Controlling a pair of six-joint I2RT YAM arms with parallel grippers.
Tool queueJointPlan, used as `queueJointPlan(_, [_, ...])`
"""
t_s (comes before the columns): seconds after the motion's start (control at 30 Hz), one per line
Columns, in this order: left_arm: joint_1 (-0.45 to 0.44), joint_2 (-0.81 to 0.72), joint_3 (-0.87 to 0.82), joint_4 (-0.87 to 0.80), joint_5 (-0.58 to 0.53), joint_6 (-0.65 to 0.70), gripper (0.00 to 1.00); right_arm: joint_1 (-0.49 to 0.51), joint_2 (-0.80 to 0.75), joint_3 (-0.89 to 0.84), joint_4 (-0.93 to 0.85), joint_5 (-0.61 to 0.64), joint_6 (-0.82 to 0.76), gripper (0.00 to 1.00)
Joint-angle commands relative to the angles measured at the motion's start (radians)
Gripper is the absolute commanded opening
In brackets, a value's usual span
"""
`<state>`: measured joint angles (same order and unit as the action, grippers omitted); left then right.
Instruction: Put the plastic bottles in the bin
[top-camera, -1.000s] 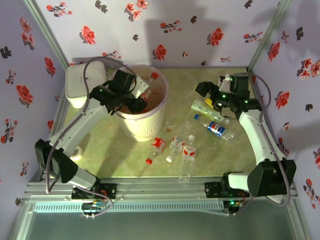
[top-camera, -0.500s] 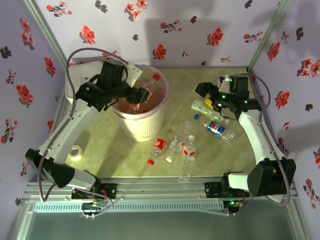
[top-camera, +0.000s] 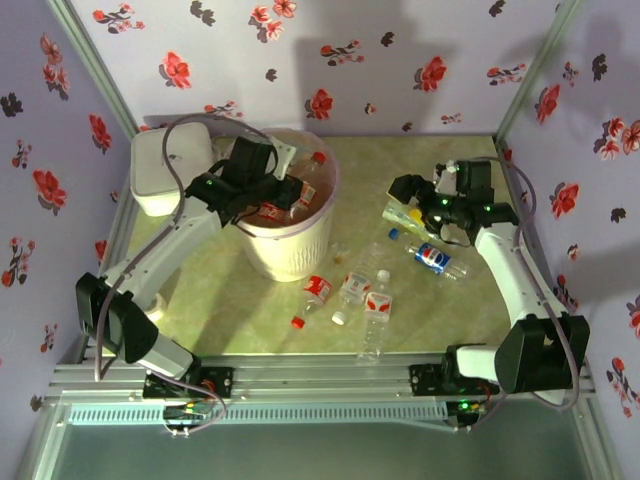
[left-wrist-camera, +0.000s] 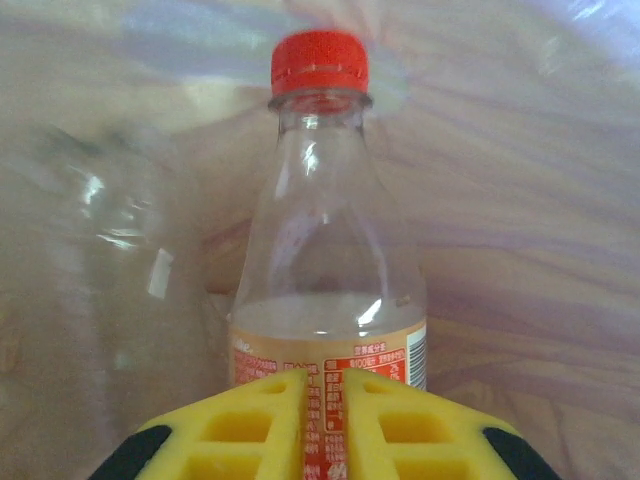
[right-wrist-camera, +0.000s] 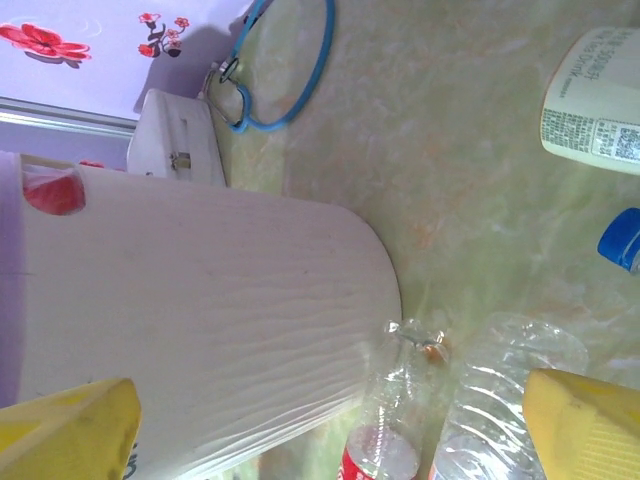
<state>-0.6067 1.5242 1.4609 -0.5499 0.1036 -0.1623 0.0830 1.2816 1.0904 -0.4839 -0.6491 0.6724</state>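
Observation:
The cream-white bin (top-camera: 292, 245) with its pink liner stands at the back left of the table. My left gripper (top-camera: 283, 196) hangs over its mouth. In the left wrist view the yellow fingers (left-wrist-camera: 260, 425) are nearly shut with just a slit between them. Behind them a clear bottle (left-wrist-camera: 325, 250) with a red cap and red label stands free against the liner. Several plastic bottles lie on the table: a green-label one (top-camera: 410, 214), a blue-label one (top-camera: 432, 258) and red-label ones (top-camera: 318, 290). My right gripper (top-camera: 408, 196) hovers open above the green-label bottle.
A white square box (top-camera: 165, 170) sits left of the bin. Red and white (top-camera: 340, 318) caps are on the front bottles. In the right wrist view the bin wall (right-wrist-camera: 200, 320) is close, with two bottles (right-wrist-camera: 395, 420) beside it and a blue cap (right-wrist-camera: 622, 240).
The left arm shifted slightly over the bin and its gripper went from half open to nearly shut, leaving the red-capped bottle inside. The right gripper shifted slightly toward the bottles.

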Motion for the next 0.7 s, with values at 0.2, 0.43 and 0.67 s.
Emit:
queueJointPlan(0.2, [-0.028, 0.089, -0.126, 0.031, -0.17, -0.124, 0.13, 0.007, -0.044, -0.045, -0.07, -0.01, -0.023, 0.97])
queueJointPlan(0.43, [-0.036, 0.095, -0.113, 0.09, -0.245, -0.168, 0.13, 0.041, -0.11, -0.063, -0.361, 0.181, -0.156, 0.95])
queueJointPlan(0.67, [-0.052, 0.052, -0.019, 0.031, -0.271, -0.115, 0.32, -0.02, -0.102, -0.009, -0.464, 0.449, -0.209, 0.94])
